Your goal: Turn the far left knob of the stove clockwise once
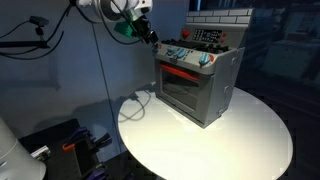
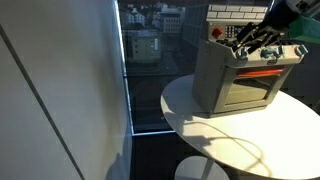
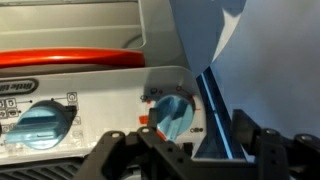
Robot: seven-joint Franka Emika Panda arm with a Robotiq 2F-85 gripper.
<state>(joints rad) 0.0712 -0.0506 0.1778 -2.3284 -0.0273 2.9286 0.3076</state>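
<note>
Lining up on the far-left knob; black fingers (image 3: 265, 150) spread, gripping nothing.
Wrist view: round blue plastic knob (image 3: 175, 112) mid-frame, by the grey toy stove's (image 1: 205, 95) edge. I'd centre on it, close squarely, then twist clockwise.

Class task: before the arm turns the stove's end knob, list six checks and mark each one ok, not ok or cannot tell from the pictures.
1. End effector is at the knob row of the stove: ok.
2. End knob is centred ahead in the wrist view: ok.
3. Jaws are open wide enough to straddle it: ok.
4. Contact with the knob is made: cannot tell.
5. Neighbouring knob is clear of the end effector: ok.
6. Knob's pointer position can be read: cannot tell, blurred.
</note>
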